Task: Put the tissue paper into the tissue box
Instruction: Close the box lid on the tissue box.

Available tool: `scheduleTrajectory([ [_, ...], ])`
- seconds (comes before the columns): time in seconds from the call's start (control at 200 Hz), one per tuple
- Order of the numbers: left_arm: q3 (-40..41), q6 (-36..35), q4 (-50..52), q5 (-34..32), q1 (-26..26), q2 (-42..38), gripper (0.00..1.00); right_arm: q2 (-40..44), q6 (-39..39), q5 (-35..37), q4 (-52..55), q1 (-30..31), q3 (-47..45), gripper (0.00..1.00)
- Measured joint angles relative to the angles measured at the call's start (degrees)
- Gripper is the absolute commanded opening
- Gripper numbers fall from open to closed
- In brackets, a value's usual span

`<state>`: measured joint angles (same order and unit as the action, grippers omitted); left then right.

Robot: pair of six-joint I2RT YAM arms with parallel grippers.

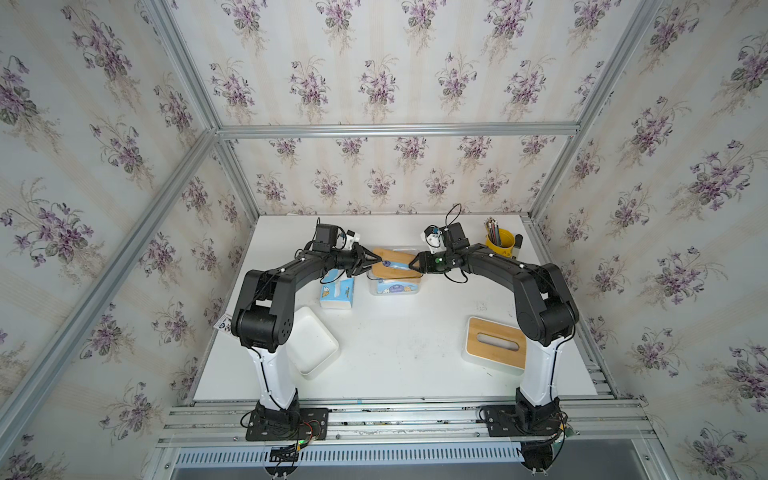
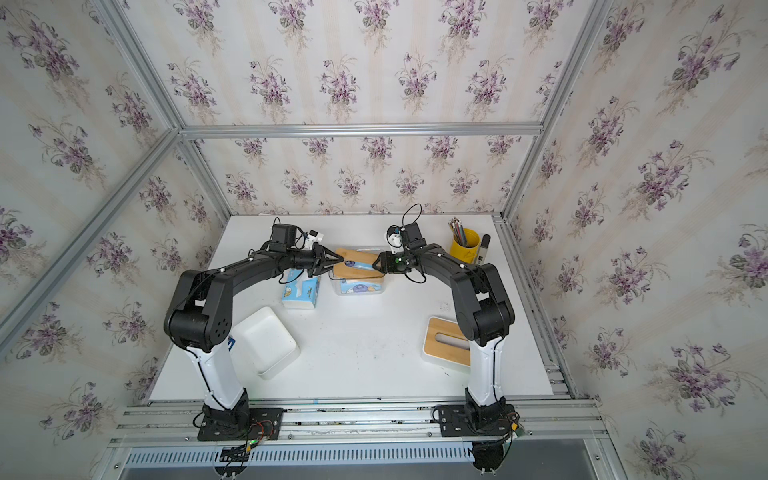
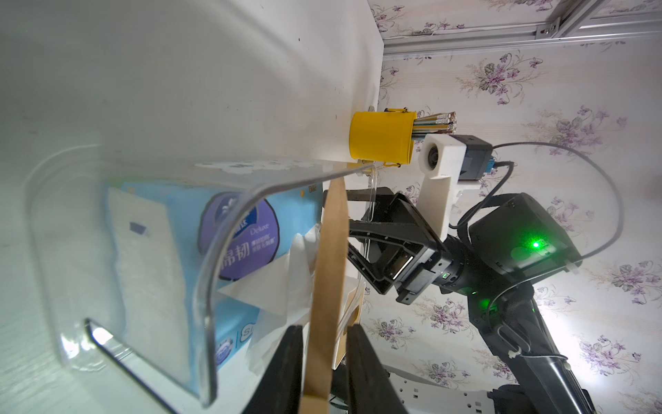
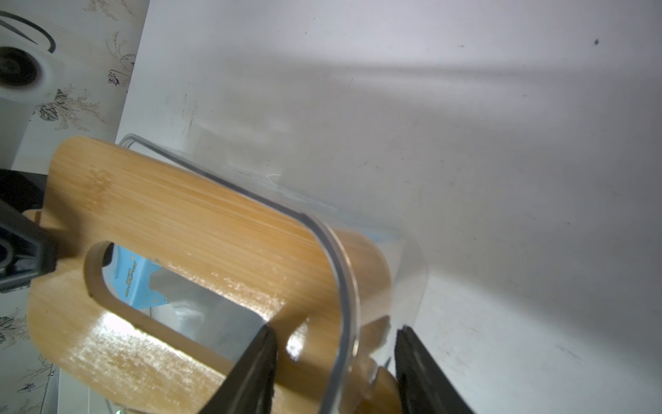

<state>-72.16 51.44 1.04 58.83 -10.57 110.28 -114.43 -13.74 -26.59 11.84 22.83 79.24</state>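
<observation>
**Inspector A:** Tissue location?

**Inspector B:** Blue tissue pack (image 3: pixel 161 222) sits inside the clear tissue box (image 3: pixel 206 304). Bamboo lid (image 1: pixel 392 266) lies tilted across its rim.

**Inspector A:** Claws?

**Inspector B:** Left gripper (image 1: pixel 377 261): fingers (image 3: pixel 361 365) close either side of the lid's edge, grip undetermined. Right gripper (image 4: pixel 336 358): jaws well apart, straddling the lid's opposite end and the box wall.
</observation>
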Motion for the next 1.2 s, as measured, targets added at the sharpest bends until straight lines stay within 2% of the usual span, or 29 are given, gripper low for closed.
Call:
scheduleTrajectory([
  [0.15,-1.7,-3.3,4.2,-0.6,0.0,-0.6,0.43,0.0,0.1,0.5,0.6,0.0,0.5,0.44],
  [0.39,-4.9,-9.8,13.7,-3.5,0.5,-2.1,0.52,-0.3,0.2,0.9,1.2,0.0,0.8,0.43],
  [0.589,-8.2,-16.3,22.3,-8.1,1.1,-4.3,0.54,-0.4,0.2,1.3,1.3,-0.2,0.9,0.43],
  [0.609,-8.4,-16.9,22.9,-8.4,1.2,-4.5,0.58,-0.5,0.4,1.8,1.3,-0.2,0.9,0.43],
  [0.764,-9.9,-21.8,27.5,-13.2,0.8,-6.3,0.66,-0.8,0.7,2.5,1.4,-0.3,1.0,0.43],
  [0.949,-11.6,-25.8,31.7,-18.2,-0.4,-3.9,0.64,-0.8,0.7,2.6,1.5,-0.3,1.1,0.43],
  [1.199,-15.5,-26.3,32.0,-18.3,-1.9,1.5,0.59,-0.9,0.7,2.5,1.5,-0.3,1.1,0.42],
])
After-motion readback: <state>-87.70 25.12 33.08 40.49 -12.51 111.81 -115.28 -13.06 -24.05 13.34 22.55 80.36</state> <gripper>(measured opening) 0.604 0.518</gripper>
